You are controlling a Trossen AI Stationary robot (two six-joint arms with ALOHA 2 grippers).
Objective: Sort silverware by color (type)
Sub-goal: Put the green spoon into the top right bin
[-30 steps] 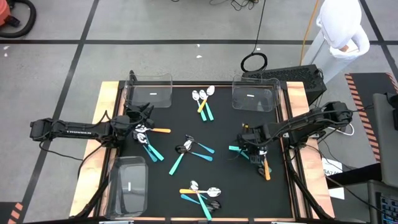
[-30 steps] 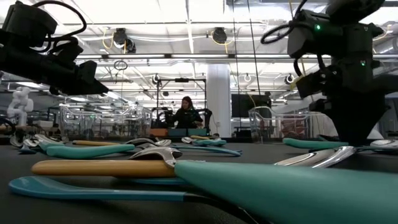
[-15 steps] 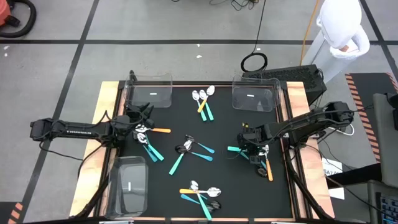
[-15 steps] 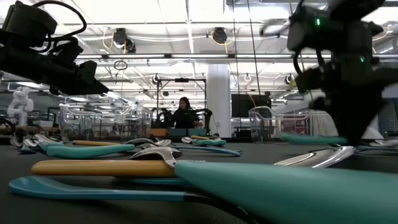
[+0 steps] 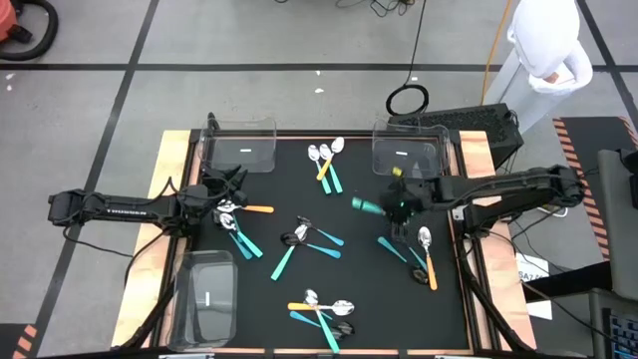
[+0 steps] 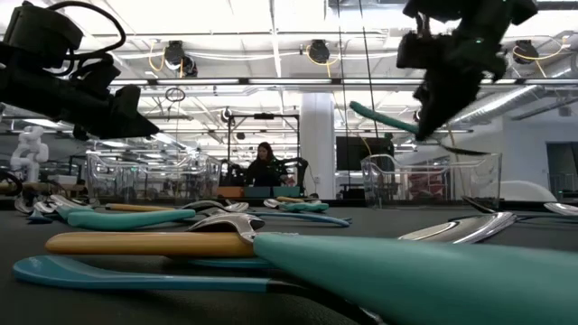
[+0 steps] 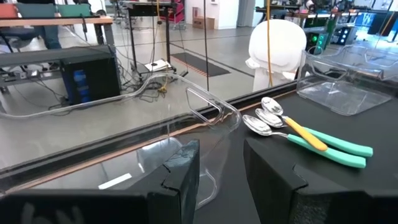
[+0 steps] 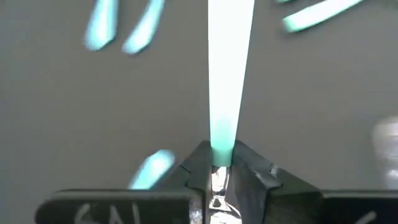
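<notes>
**Teal spoon up in the air at the right side of the table**

We see a teal-handled spoon [image 5: 371, 206] lifted clear of the black table [image 5: 279, 194], clamped head-first in the right gripper [image 5: 399, 207]. Its long axis runs across the table, the handle pointing away from the claw toward the middle; in the low view the handle [image 6: 379, 116] slopes a little upward and away from the fingers. The right wrist view shows the handle [image 8: 225, 74] running straight out from between the two clenched fingertips [image 8: 242, 163].

Just below that gripper on the table we spot three leftover spoons by the right edge: an orange-handled spoon [image 5: 428, 259] with a silver head, and a teal one and a blue one beside it, all lying roughly lengthwise toward the front edge.

Out from there, a small cluster [image 5: 326, 165] sits near the back edge between two clear bins [image 5: 407, 150], another crossed group [image 5: 307, 242] lies mid-table, and a heap [image 5: 321, 314] rests at the front edge.

Over at the left edge, the left gripper [image 5: 225, 189] hovers above a further bunch [image 5: 239, 227], fingers [image 7: 177, 180] apart and grasping nothing, facing the back-left bin [image 7: 186, 124].
</notes>
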